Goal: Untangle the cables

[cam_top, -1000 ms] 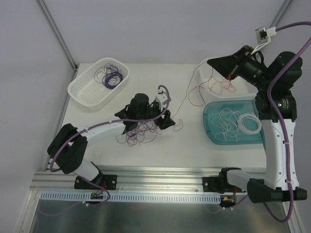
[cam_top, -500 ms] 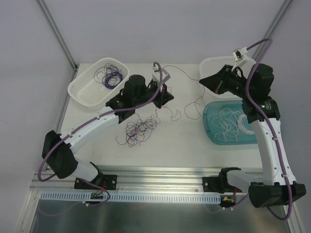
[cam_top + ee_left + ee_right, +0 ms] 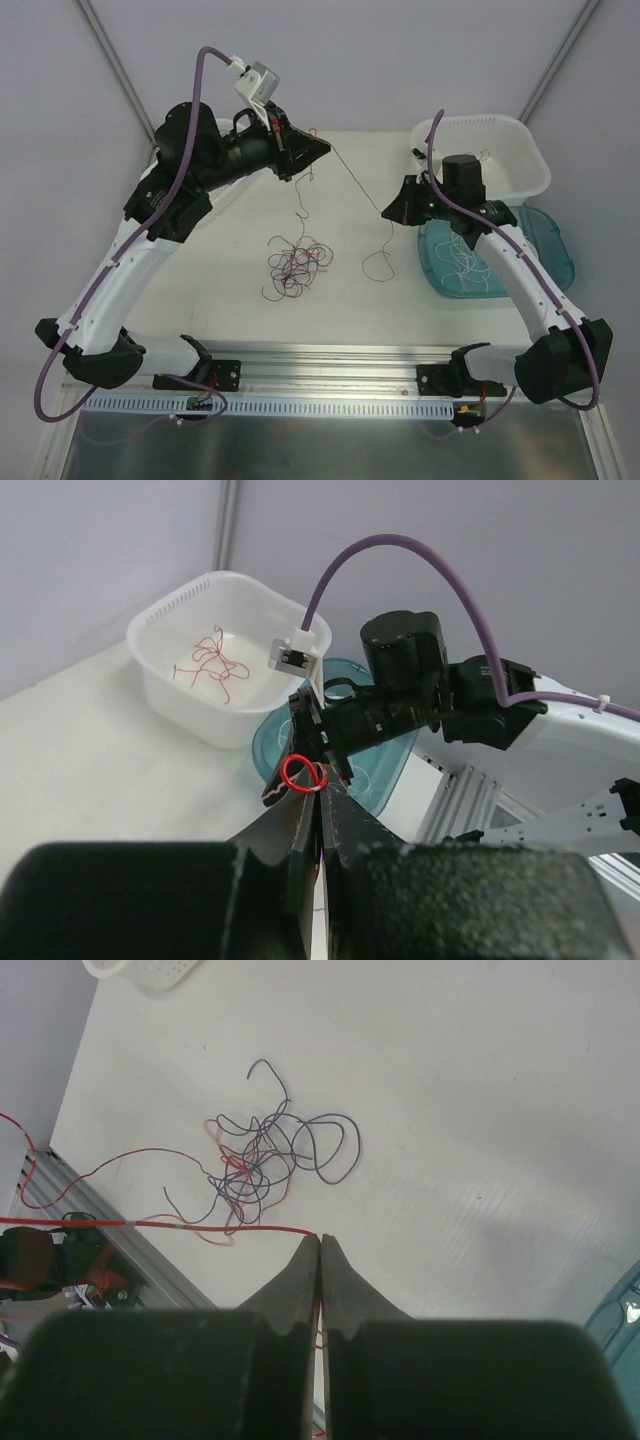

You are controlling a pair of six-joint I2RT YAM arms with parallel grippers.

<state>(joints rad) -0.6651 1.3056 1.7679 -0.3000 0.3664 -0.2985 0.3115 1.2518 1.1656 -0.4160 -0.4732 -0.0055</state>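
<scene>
A thin red cable (image 3: 352,178) runs taut through the air between my two grippers. My left gripper (image 3: 325,148) is raised at the back left and shut on one end; a small red loop (image 3: 303,775) sticks out at its tips (image 3: 320,785). My right gripper (image 3: 385,212) is shut on the cable near the table's middle, and the red strand leaves its tips (image 3: 320,1238) to the left. A loose red tail (image 3: 378,262) curls below it. A tangle of dark purple and red cables (image 3: 298,262) (image 3: 270,1155) lies on the table between the arms.
A white basket (image 3: 520,150) (image 3: 160,675) at the back right holds red cables (image 3: 215,662). A teal tray (image 3: 555,255) next to it holds white cables (image 3: 462,262). A corner of another white basket (image 3: 150,970) shows. The metal rail (image 3: 330,360) runs along the near edge.
My left gripper shut on a red cable at the tangle and rose up and back to the left. The right arm came almost straight down, stretching the cable.
</scene>
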